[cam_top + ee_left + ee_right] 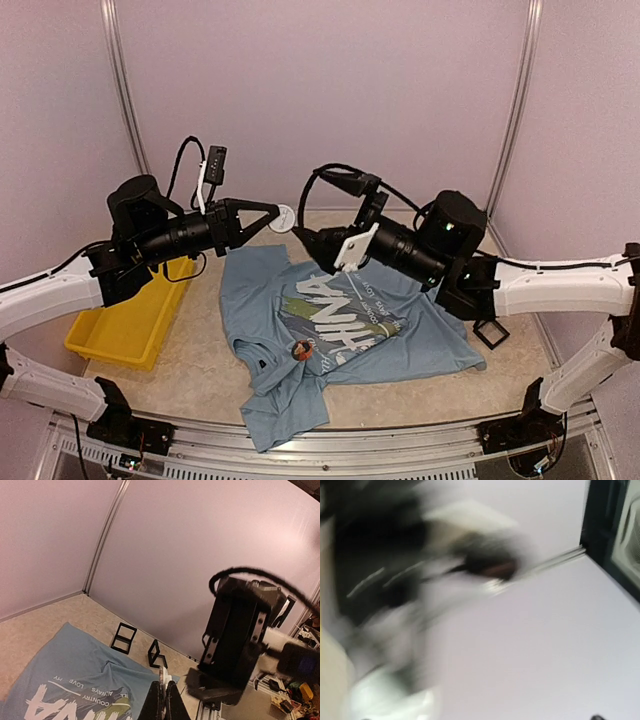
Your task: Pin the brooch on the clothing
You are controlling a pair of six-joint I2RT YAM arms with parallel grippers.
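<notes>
One light blue T-shirt (pixel 425 342) lay spread over the middle of the bench (pixel 190 385). Its white "CHINA" lettering and green-yellow brush strokes faced up. The collar was turned toward the near left, and one sleeve reached toward the near edge. A small round brooch (pixel 300 349), dark with a reddish-brown centre, sat on the chest between the collar and the near end of the lettering. Whether its pin went through the cloth could not be told.

Both arms hung in the air over the far part of the shirt. The left tool (pixel 281 217) pointed right from the left side. In the left wrist view its fingers (pixel 154 704) were drawn close together, with only a thin slit between them. A small white piece showed at their tips, and what it was could not be told. The right tool (pixel 303 243) pointed left from the right side. Its end was near the left tool's tip and a little nearer in the scene, and the two stood apart. From above the right tool showed only as a dark mass, but the right wrist view, though smeared, showed that it stood wide open.

A yellow bin (pixel 125 325) sat on the left of the bench, partly under the left arm and just beside the shirt's left sleeve. Two small black open frames (pixel 123 637) stood on the right of the bench, just off the shirt's edge. Pale lilac wall panels (pixel 320 90) closed in the far side.
</notes>
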